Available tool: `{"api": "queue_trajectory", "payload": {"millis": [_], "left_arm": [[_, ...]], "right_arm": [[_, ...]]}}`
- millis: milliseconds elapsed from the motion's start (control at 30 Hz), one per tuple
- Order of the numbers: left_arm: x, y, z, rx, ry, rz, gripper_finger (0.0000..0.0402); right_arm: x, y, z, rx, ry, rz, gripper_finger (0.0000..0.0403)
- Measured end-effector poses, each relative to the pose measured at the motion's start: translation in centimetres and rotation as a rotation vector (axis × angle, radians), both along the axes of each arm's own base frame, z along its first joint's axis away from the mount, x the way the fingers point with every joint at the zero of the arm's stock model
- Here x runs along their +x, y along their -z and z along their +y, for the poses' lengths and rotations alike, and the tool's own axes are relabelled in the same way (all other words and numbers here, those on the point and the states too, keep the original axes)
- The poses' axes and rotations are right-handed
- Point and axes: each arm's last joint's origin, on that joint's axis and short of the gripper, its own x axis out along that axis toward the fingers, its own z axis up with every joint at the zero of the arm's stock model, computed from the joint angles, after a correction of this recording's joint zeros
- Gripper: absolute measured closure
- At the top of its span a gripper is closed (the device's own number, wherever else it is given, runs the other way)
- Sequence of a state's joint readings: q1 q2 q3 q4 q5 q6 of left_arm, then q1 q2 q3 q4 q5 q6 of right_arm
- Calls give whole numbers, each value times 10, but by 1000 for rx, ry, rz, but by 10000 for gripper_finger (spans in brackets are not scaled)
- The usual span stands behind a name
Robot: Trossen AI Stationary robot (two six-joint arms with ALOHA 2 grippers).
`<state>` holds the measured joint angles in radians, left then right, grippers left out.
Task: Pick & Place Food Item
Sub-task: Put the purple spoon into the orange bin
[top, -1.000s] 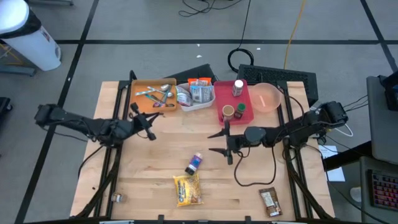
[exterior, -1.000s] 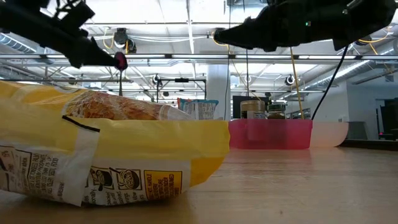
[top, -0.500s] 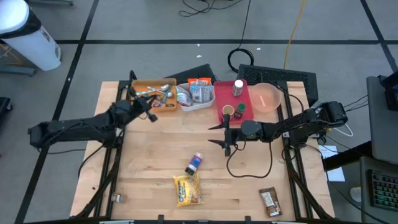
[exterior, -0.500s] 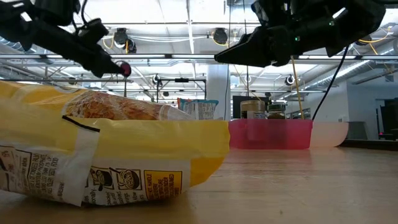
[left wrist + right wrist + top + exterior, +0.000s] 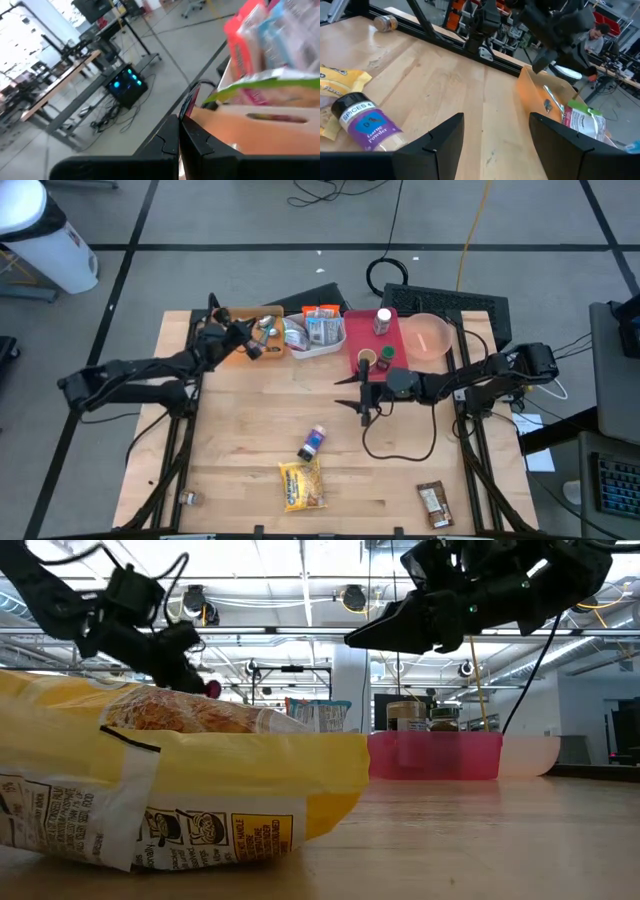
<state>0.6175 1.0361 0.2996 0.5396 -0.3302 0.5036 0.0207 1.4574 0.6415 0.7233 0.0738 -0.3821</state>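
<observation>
One spice jar [image 5: 313, 443] near open right end effector [image 5: 357, 394].

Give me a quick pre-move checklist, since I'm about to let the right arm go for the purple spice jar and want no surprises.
1. Right gripper open: ok, fingers spread in its wrist view.
2. Right gripper empty: ok, nothing between the fingers.
3. Purple-labelled spice jar with black cap reachable: ok, lying on its side on the bare wooden table, ahead of the gripper.
4. Neighbour clearance: cannot tell; the yellow snack bag lies close beside the jar.
5. Left gripper out of the way: ok, shut, over the orange cutlery tray at the table's far side.
</observation>
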Motion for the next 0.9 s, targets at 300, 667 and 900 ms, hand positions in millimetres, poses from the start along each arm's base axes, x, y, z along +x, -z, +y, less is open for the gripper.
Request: {"api": "queue_trajectory", "payload": {"millis": [300, 667, 900], "left_arm": [[8, 28, 21, -1, -73, 114, 401], [19, 44, 34, 18, -63, 219, 401], [20, 46, 34, 8, -39, 218, 392]], "right_arm": [[0, 1, -1, 2, 5, 10, 185], [0, 1, -1, 3, 5, 11, 190], [0, 2, -1, 2, 6, 25, 190]]}}
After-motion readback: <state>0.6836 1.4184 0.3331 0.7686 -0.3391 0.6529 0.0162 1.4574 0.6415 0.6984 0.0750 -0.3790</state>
